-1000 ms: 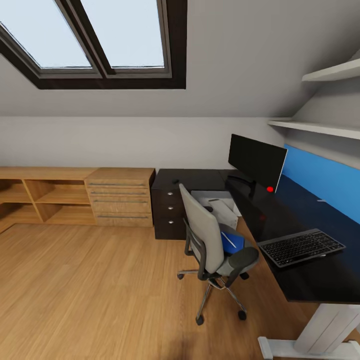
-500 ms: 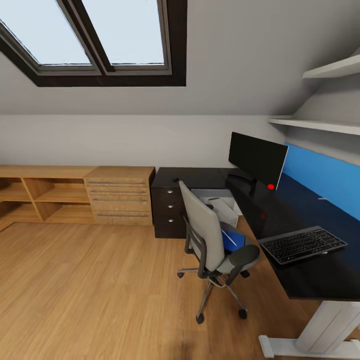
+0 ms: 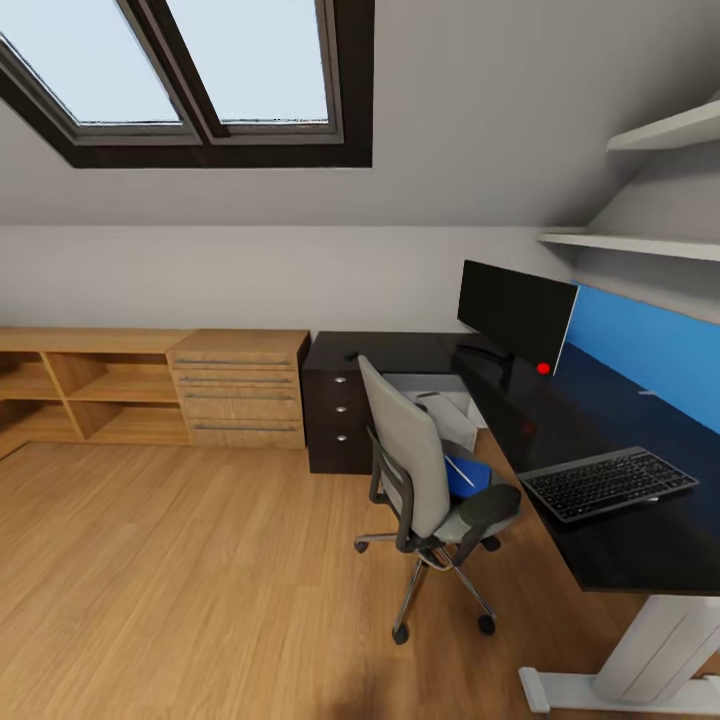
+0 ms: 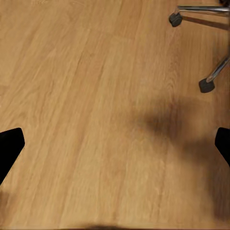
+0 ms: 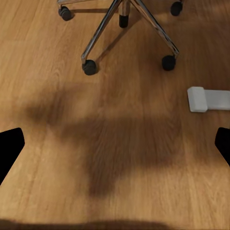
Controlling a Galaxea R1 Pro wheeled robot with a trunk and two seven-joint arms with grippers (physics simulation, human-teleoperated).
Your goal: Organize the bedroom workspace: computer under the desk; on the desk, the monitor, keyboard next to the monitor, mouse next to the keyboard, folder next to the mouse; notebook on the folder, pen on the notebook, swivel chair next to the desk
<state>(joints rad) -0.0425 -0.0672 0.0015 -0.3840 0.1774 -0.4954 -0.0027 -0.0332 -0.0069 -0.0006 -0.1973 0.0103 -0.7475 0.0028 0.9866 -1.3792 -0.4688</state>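
Note:
The black L-shaped desk [image 3: 600,560] runs along the right wall. On it stand the monitor [image 3: 515,312] and, nearer me, the keyboard [image 3: 608,483]. The tiny dark mouse [image 3: 352,356] lies on the far corner above the drawers. The grey swivel chair [image 3: 410,455] faces the desk with the blue folder [image 3: 464,478] on its seat and a thin white pen [image 3: 456,467] across it. Under the desk sits the pale computer [image 3: 445,410]. The notebook is out of view. My left gripper [image 4: 115,148] and right gripper [image 5: 115,146] hang open over the floor, holding nothing.
Low light-wood shelves and a dresser [image 3: 240,390] line the back wall. The black drawer unit [image 3: 335,420] stands beside them. The chair's chrome base [image 5: 122,19] and casters [image 4: 206,86] are close to both grippers. The desk's white foot [image 5: 208,99] lies on the plank floor.
The whole head view has shifted slightly, so the camera has moved a little. Chair, desk and the things on them stand as before.

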